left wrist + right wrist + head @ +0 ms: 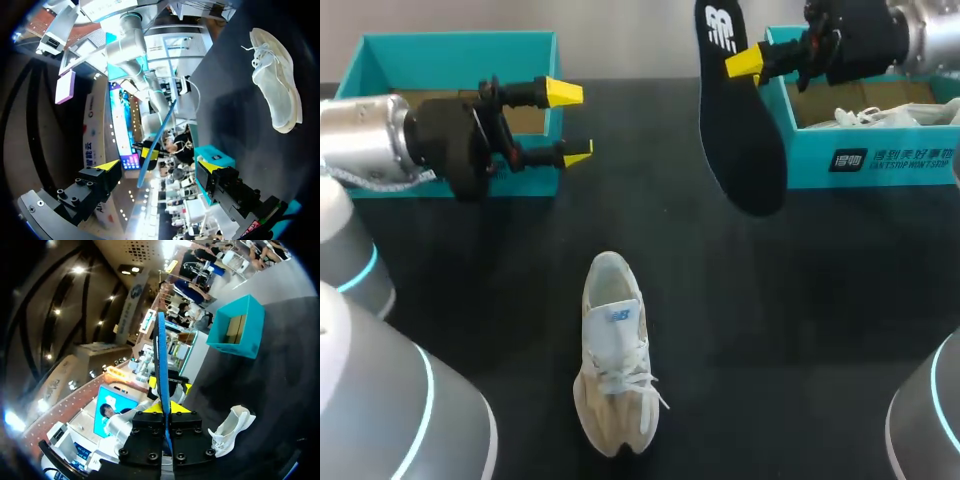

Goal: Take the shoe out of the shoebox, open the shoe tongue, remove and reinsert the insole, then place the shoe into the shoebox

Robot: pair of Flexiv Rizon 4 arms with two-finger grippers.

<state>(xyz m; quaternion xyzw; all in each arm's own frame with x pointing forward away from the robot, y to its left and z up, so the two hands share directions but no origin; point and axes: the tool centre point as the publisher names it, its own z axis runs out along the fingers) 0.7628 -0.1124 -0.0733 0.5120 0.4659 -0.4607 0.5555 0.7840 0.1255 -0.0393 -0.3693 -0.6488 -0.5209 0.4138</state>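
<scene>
Right end effector (752, 62) grasping black flat foam insole (740, 130), which hangs beneath it. Left end effector (570, 123) released. Cream mesh lace-up shoe (613, 360) lies on black tabletop (770, 320), well below both end effectors.

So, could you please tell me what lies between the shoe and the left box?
Nothing: in the head view, only bare table lies between the shoe and the left box.

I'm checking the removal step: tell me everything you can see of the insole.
The insole is black with a white logo near its narrower end, thin and flat. It hangs above the table, wider end down, pinched near the logo by the right gripper. Nothing else touches it.
</scene>
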